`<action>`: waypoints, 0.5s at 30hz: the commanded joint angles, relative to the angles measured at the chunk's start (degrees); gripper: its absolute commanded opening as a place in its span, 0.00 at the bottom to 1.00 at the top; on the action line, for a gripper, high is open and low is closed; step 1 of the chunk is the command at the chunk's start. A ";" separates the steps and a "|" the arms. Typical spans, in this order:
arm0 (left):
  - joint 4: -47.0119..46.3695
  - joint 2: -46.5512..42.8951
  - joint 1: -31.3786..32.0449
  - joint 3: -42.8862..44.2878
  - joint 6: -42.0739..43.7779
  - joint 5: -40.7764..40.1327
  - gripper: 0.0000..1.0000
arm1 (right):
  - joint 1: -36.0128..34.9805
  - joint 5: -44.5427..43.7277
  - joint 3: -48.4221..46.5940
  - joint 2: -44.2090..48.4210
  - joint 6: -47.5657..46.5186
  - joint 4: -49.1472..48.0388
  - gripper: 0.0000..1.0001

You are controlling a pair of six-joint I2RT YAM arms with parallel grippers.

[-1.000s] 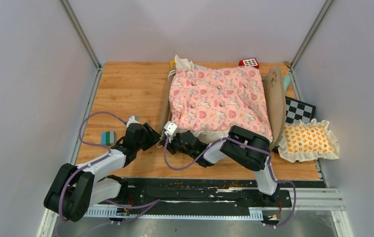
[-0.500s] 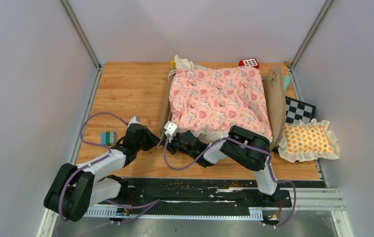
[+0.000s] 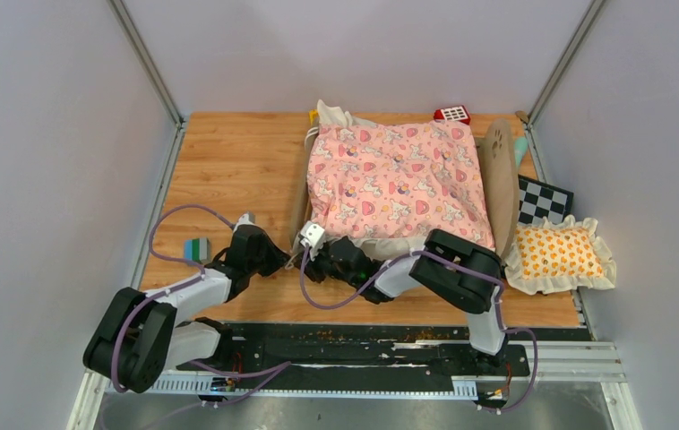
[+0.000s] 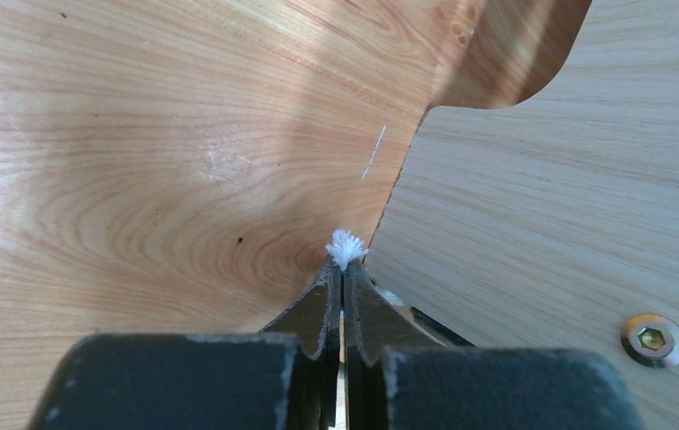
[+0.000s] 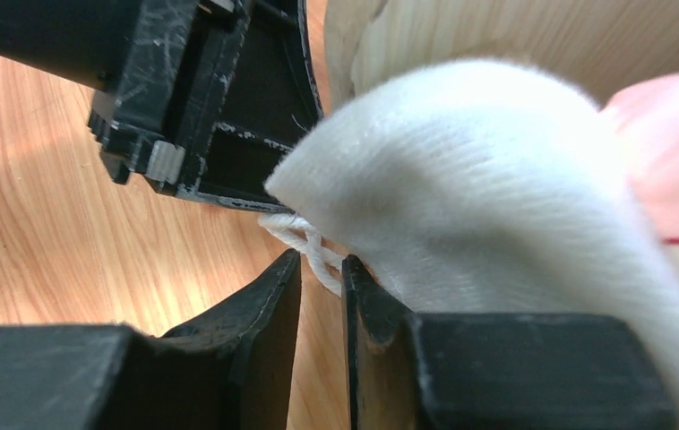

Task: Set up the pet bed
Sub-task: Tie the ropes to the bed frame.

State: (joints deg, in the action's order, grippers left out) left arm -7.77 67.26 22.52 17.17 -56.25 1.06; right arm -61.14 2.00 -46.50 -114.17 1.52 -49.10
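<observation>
My left gripper is clamped tight on a white cord, whose frayed tip pokes out past the fingertips. My right gripper has its jaws slightly parted. The cord runs through the gap, though I can't quite tell whether the pads touch it. The pet bed sits at 12 o'clock from my bases with the pink quilt spread over it. The pillow lies at the bed's 4 o'clock.

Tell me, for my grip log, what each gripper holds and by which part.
Left gripper pinches a white cord by its frayed end. Right gripper stands slightly open, cord strands between its jaws, not clamped.
</observation>
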 commanded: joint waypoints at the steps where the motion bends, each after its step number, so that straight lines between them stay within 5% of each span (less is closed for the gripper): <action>1: -2.28 0.83 0.13 0.12 0.91 0.37 0.00 | 0.15 -0.15 0.02 6.31 -0.71 6.01 0.25; 15: -2.83 1.82 0.15 0.76 1.63 1.70 0.00 | 1.02 -1.93 -5.89 8.80 -4.85 29.51 0.41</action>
State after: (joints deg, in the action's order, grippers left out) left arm -9.47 68.58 22.52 17.17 -56.01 2.17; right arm -60.86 1.13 -49.19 -105.21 -1.28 -25.06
